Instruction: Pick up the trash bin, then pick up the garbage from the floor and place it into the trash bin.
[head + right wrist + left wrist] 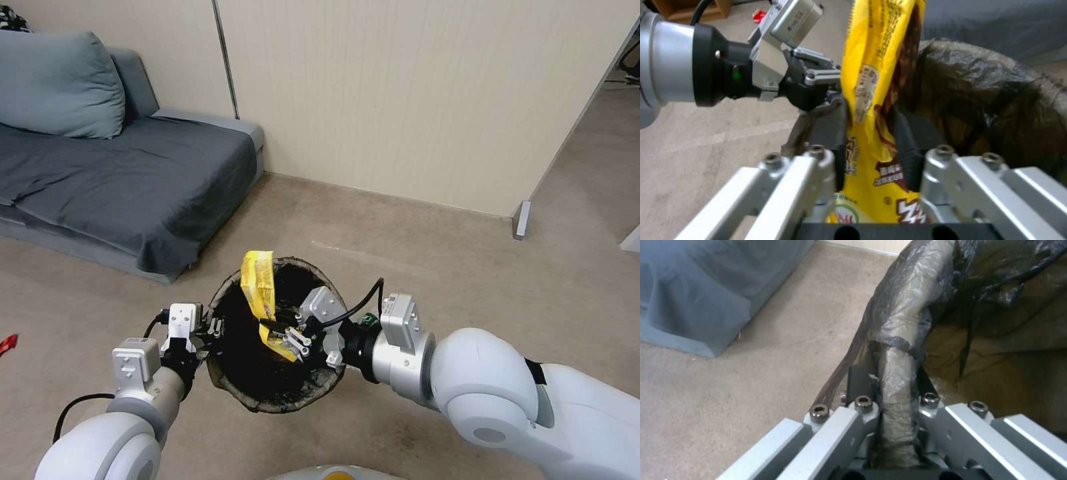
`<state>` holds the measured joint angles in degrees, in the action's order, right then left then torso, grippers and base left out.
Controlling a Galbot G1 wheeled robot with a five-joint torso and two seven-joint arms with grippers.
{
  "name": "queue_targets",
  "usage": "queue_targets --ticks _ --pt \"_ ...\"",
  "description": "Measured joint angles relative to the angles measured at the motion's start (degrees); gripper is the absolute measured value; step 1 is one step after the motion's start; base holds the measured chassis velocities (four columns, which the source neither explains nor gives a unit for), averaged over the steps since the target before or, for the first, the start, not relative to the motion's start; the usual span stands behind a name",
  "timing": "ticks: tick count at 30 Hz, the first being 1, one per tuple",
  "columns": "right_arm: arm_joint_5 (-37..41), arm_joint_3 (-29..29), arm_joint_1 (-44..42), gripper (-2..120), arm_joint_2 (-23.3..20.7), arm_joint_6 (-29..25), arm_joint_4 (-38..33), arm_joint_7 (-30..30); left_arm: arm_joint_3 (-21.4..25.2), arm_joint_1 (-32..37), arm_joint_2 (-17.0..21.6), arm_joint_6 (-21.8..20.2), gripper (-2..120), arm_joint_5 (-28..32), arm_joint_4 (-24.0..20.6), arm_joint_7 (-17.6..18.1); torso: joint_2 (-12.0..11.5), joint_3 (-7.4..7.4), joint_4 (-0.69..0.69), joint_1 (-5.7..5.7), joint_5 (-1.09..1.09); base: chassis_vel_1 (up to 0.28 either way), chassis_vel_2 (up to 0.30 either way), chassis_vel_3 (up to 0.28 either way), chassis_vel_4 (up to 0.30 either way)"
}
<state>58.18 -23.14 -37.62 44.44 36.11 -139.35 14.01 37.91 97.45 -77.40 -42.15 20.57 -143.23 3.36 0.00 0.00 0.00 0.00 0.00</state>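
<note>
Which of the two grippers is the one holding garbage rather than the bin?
The right gripper, opening around the yellow snack wrapper over the trash bin; the left gripper clamps the bin's rim.

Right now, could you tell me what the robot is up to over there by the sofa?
It is tidying litter into a trash bin. The left gripper is shut on the bin's bag-lined rim, holding the bin in front of the robot above the carpet. The right gripper is opening around a yellow snack wrapper and reaches over the bin's open mouth, with the wrapper standing partly above the rim. A small red scrap lies on the floor off to the robot's left.
</note>
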Motion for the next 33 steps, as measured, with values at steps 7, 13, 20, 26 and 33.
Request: queue_targets --ticks 7,13,20,26,33 --pt "-0.29 -0.49 -0.1 54 -0.26 0.29 -1.44 0.27 0.19 -0.07 0.08 0.0 1 0.08 0.0 -0.05 0.0 0.0 0.0 0.0 0.0 0.0 0.0 0.0 0.0" --pt "-1.02 0.16 -0.8 78 -0.49 0.18 -1.59 0.32 0.19 -0.52 -0.02 0.0 1 0.08 0.0 -0.07 0.0 0.0 0.0 0.0 0.0 0.0 0.0 0.0 0.0" --pt "-1.08 2.76 -2.39 99 -1.86 -0.12 -3.11 0.2 0.36 -0.75 0.12 0.0 1 0.13 0.0 -0.07 0.0 0.0 0.0 0.0 0.0 0.0 0.0 0.0 0.0" --pt "-1.37 5.62 -3.62 100 -2.27 -0.88 -3.87 -0.06 0.26 -0.78 0.05 0.0 1 0.1 0.0 -0.07 0.0 0.0 0.0 0.0 0.0 0.0 0.0 0.0 0.0" --pt "-2.63 18.79 -8.43 100 -4.84 -3.53 -4.0 -3.87 0.05 -0.48 -0.37 0.0 1 -0.08 0.0 -0.12 0.0 0.0 0.0 0.0 0.0 0.0 0.0 0.0 0.0"
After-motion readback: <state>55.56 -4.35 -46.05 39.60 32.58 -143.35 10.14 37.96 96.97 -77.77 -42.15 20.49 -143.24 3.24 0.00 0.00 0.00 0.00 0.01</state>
